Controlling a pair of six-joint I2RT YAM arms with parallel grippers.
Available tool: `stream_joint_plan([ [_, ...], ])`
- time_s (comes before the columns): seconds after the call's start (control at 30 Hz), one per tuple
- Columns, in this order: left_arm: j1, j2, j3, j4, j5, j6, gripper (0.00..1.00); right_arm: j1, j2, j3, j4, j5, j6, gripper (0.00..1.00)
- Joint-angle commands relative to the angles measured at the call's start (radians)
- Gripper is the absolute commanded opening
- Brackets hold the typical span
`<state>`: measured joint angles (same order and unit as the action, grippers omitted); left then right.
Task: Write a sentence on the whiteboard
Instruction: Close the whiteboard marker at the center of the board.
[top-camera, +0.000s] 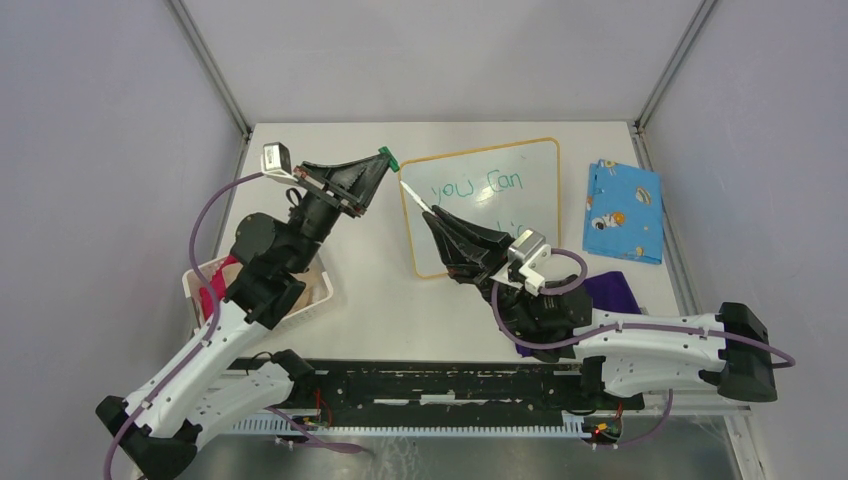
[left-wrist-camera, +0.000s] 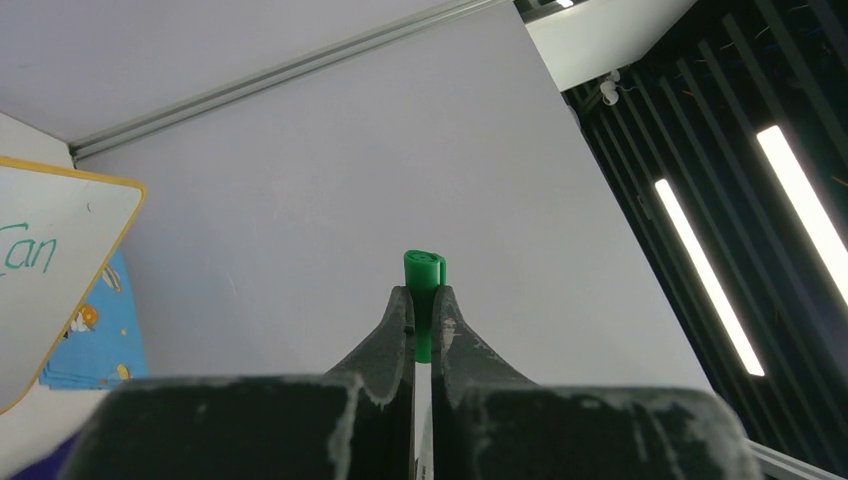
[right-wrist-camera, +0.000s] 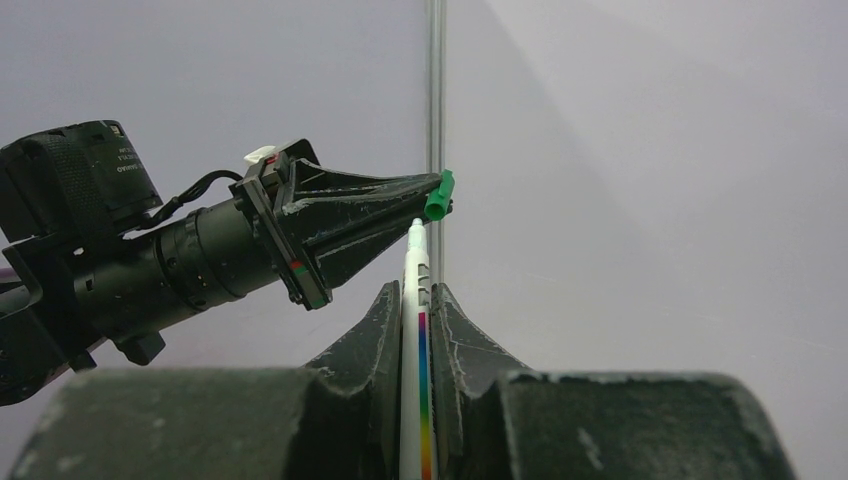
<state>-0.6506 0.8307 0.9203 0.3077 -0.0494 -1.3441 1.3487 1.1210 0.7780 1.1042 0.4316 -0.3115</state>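
Note:
The whiteboard (top-camera: 520, 165) lies at the table's back middle, yellow-rimmed, and its corner also shows in the left wrist view (left-wrist-camera: 60, 215). The sentence (top-camera: 478, 186) reads "you can" in green; a second line below is mostly hidden by my right arm. My right gripper (top-camera: 436, 214) is shut on a white marker (right-wrist-camera: 414, 262) whose tip points up-left off the board's left edge. My left gripper (top-camera: 380, 160) is shut on the marker's green cap (left-wrist-camera: 424, 272). The cap (right-wrist-camera: 438, 195) hangs just above and apart from the marker tip.
A blue patterned cloth (top-camera: 623, 210) lies right of the board, and a purple cloth (top-camera: 612, 292) sits nearer, by my right arm. A white basket (top-camera: 322, 285) holding something pink (top-camera: 212, 296) stands at the left under my left arm. Grey walls enclose the table.

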Motion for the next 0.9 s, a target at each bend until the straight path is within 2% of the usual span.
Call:
stream_joint_plan([
  [0.0, -0.009, -0.002, 0.011, 0.021, 0.022, 0.016, 0.02, 0.006, -0.001, 0.044, 0.031, 0.02, 0.014, 0.0],
  [0.87, -0.043, -0.01, 0.013, 0.007, 0.037, 0.059, 0.02, 0.007, 0.007, 0.051, 0.052, 0.056, -0.003, 0.0],
])
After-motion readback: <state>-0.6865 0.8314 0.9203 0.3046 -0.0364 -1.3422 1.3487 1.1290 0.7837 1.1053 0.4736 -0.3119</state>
